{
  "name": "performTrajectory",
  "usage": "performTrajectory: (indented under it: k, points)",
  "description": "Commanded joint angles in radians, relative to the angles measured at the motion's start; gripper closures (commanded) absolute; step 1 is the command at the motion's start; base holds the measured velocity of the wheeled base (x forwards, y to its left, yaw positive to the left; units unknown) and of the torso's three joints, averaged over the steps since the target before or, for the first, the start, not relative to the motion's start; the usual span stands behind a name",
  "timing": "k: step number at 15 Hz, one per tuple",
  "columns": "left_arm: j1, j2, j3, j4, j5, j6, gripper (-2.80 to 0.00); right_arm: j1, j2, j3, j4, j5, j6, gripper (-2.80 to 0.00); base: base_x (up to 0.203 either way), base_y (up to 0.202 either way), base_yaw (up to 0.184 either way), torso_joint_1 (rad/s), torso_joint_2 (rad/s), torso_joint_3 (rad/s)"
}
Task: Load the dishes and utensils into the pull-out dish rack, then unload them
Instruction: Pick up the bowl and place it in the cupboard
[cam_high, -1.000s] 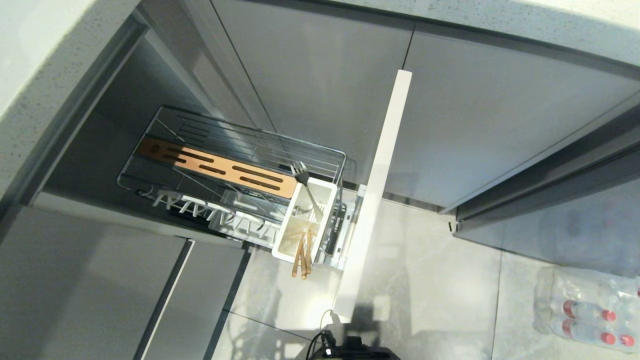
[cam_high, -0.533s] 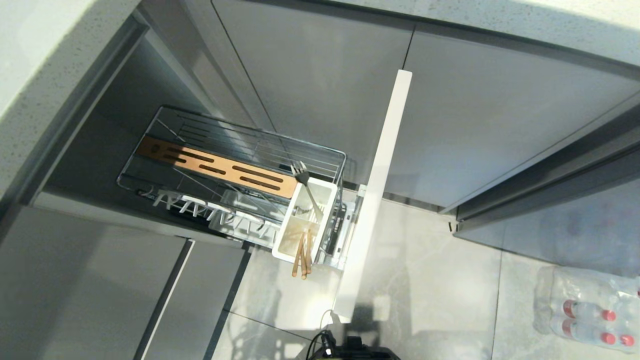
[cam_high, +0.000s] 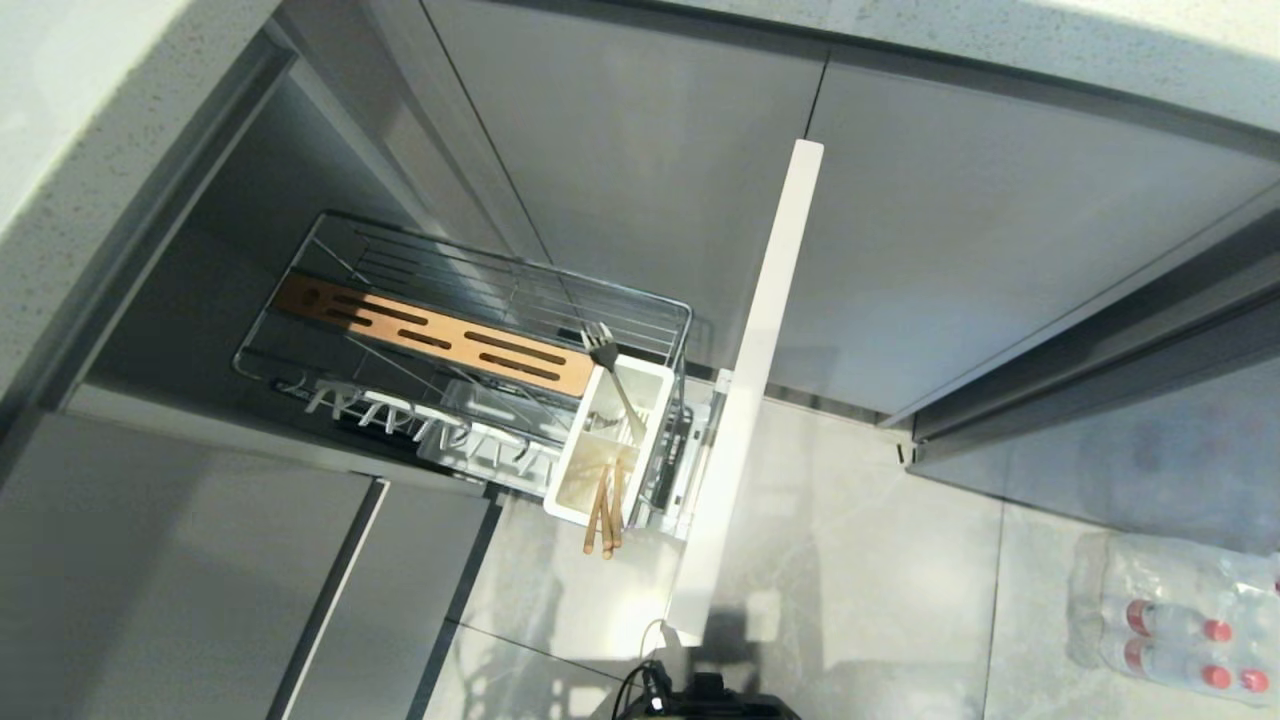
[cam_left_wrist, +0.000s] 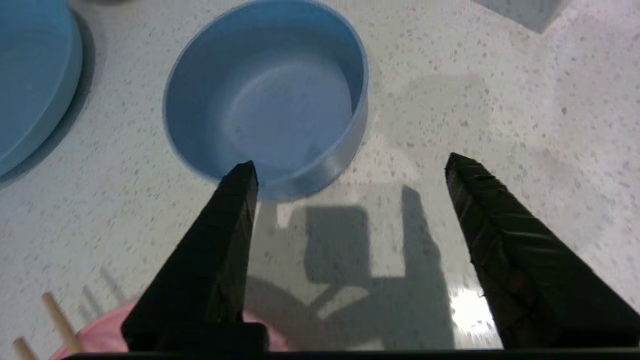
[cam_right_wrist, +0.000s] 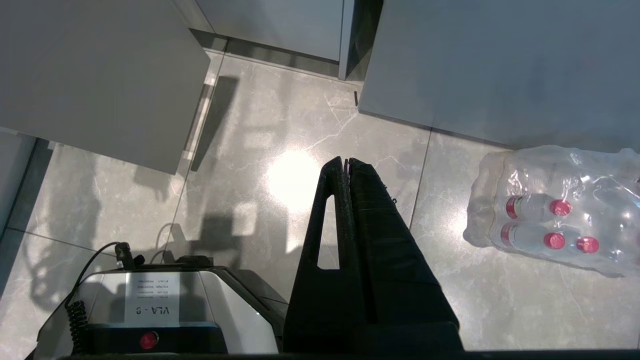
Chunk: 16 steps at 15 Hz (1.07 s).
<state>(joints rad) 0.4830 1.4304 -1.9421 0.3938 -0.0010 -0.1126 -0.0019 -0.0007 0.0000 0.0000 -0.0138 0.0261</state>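
The pull-out dish rack (cam_high: 470, 285) stands pulled out of the cabinet, its narrow pale front (cam_high: 760, 380) towards me. A metal fork (cam_high: 612, 375) and the wooden chopsticks (cam_high: 603, 520) stand in its white utensil cup (cam_high: 568, 478). The periwinkle-blue bowl (cam_left_wrist: 280, 95) sits upright and empty on a speckled countertop. My left gripper (cam_left_wrist: 350, 162) hovers open just beside it, one finger (cam_left_wrist: 220, 240) overlapping the bowl's near rim, with nothing between the fingers. An edge of the pink plate (cam_left_wrist: 100, 340) shows under that finger. My right gripper (cam_right_wrist: 345, 161) hangs shut and empty over the floor. Neither arm shows in the head view.
A blue plate (cam_left_wrist: 30, 75) lies on the counter beside the bowl, and two pale wooden stick ends (cam_left_wrist: 60, 322) poke in near the pink plate. A wrapped pack of water bottles (cam_high: 1170, 620) lies on the tiled floor at the right. My base (cam_right_wrist: 150, 310) is below the right arm.
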Motion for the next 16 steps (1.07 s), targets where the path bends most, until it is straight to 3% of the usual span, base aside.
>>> performTrajectory:
  k: [1, 6, 9, 16]
  points:
    - [0.002, 0.041, -0.001, -0.016, -0.001, -0.001, -2.80, 0.000, 0.001, 0.000, 0.000, 0.000, 0.001, 0.00, 0.000, 0.000, 0.000, 0.000, 0.00, 0.000]
    - [0.010, 0.103, -0.001, -0.123, -0.028, -0.001, -2.80, 0.000, 0.001, 0.000, 0.000, 0.000, 0.000, 0.00, 0.000, 0.000, 0.000, 0.000, 0.00, 0.000]
    - [0.032, 0.116, -0.001, -0.133, -0.085, -0.002, -2.80, 0.000, 0.001, 0.000, 0.000, 0.000, 0.000, 0.00, 0.000, 0.000, 0.000, 0.000, 0.00, 0.000]
    - [0.039, 0.115, 0.000, -0.130, -0.088, -0.010, -2.80, -0.001, 0.001, 0.000, 0.000, 0.000, 0.000, 0.00, 0.000, 0.000, 0.000, 0.000, 0.00, 0.000]
